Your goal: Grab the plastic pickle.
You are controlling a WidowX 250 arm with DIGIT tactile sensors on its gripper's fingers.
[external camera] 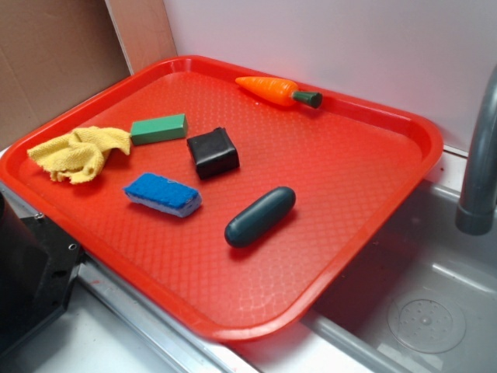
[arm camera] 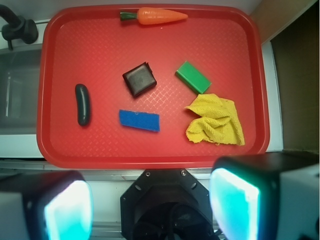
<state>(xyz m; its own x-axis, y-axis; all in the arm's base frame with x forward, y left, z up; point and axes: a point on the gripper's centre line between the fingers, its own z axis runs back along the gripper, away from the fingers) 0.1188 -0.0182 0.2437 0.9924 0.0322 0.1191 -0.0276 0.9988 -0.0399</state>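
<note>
Steel sink surround with a red tray (external camera: 404, 124) laid across it; grey faucet (external camera: 481, 155) at the edge, white wall behind.

Plastic pickle (external camera: 260, 217) lies flat on the tray, alone, long axis slanted in the exterior view. In the wrist view it sits at the tray's left side (arm camera: 83, 104), running near-vertical. Blue sponge (external camera: 163, 193) is its nearest neighbour, apart from it. Black square block (external camera: 213, 152) is further off. Green rectangular block (external camera: 158, 128), yellow cloth (external camera: 79, 153) and toy carrot (external camera: 278, 91) are well apart from it.

Gripper (arm camera: 150, 200) is high above the tray's near rim, nowhere near the target. Fingers (arm camera: 235, 200) are spread wide, each at a bottom corner of the wrist view, nothing between them.

Risks, as judged:
- Smooth rounded capsule: closing off-centre, or along its length, would likely squirt it out or roll it sideways. Fingers should close across the short axis, near the middle.
- Target is well to the left of the gripper's line. An incomplete sideways move brings the fingers down on the sponge instead.
- Low profile: stopping high means closing on air; dropping too far drives the tips into the tray's textured floor.
- Tray overhangs the basin; hard downward push could tip it.
</note>
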